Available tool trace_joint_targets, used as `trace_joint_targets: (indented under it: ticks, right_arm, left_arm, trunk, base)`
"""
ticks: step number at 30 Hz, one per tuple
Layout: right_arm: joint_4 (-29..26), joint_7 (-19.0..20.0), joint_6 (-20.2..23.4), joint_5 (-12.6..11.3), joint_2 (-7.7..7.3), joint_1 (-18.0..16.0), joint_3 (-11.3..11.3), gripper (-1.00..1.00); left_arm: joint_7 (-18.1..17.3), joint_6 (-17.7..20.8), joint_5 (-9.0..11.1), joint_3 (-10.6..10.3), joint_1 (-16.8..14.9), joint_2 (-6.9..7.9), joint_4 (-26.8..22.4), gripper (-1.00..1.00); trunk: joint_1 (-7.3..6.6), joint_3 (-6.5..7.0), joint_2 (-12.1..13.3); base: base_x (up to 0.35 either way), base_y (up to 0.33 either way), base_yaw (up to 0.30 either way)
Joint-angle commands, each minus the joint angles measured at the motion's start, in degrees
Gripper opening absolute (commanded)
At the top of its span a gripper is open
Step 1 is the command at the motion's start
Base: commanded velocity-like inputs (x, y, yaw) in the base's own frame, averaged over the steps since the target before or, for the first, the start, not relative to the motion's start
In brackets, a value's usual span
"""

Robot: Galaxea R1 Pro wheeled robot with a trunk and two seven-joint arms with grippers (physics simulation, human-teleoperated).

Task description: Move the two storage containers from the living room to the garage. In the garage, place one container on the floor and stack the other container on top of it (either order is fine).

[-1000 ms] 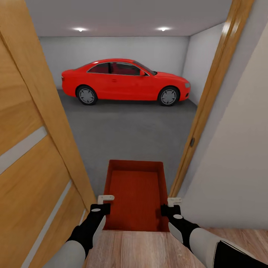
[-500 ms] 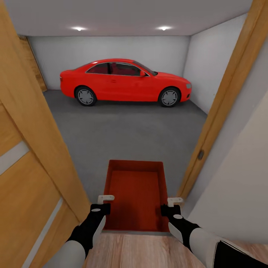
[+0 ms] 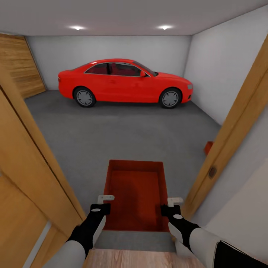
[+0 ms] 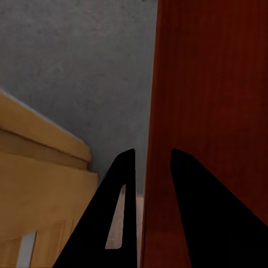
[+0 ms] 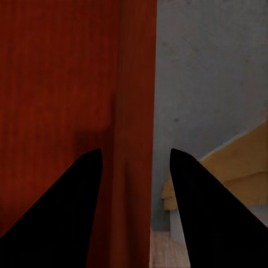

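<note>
I carry one orange-red open-top storage container in front of me, level, over the threshold into the garage. My left gripper is shut on its left wall and my right gripper is shut on its right wall. In the left wrist view the black fingers straddle the container wall. In the right wrist view the gripper spans the other wall. The dark grey garage floor lies below and ahead. A small orange-red corner sticks out past the right door frame, low on the floor.
A red car is parked across the far end of the garage. An open wooden door stands close on my left and the door frame close on my right. A wooden plank door is at the far left. Light wood flooring ends under my arms.
The view has advanced through the doorway: door and frame slide outward, more garage floor and walls show, and the wood floor strip has shrunk. Both grippers keep their hold on the container.
</note>
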Motion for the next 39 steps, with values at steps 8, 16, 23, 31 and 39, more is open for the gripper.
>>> trace_joint_targets:
  ticks: [8, 16, 23, 31, 39]
  right_arm:
    - [0.56, -0.20, -0.26, -0.75, -0.05, -0.05, 0.06, -1.00]
    - [0.56, -0.20, -0.26, -0.75, -0.05, -0.05, 0.06, -1.00]
    - [0.56, -0.20, -0.26, -0.75, -0.13, -0.05, 0.06, -1.00]
    - [0.56, -0.20, -0.26, -0.75, -0.13, -0.05, 0.06, -1.00]
    - [0.56, -0.20, -0.26, -0.75, -0.13, -0.05, 0.06, -1.00]
  left_arm:
    - [0.36, 0.53, -1.17, 0.18, -0.04, 0.03, -0.19, -1.00]
    - [0.36, 0.53, -1.17, 0.19, -0.04, 0.03, -0.19, -1.00]
    - [0.32, 0.53, -1.17, 0.19, -0.04, 0.03, -0.19, -1.00]
    - [0.33, 0.53, -1.17, 0.17, -0.04, 0.03, -0.19, -1.00]
    - [0.34, 0.53, -1.17, 0.15, -0.04, 0.03, -0.19, -1.00]
  trunk:
    - [0.06, -0.09, -0.09]
    - [0.06, -0.09, -0.09]
    - [0.06, -0.09, -0.09]
    - [0.06, -0.09, -0.09]
    - [0.06, -0.09, -0.09]
  base:
    - [0.322, 0.000, 0.000]
    - [0.322, 0.000, 0.000]
    - [0.322, 0.000, 0.000]
    - [0.322, 0.000, 0.000]
    - [0.322, 0.000, 0.000]
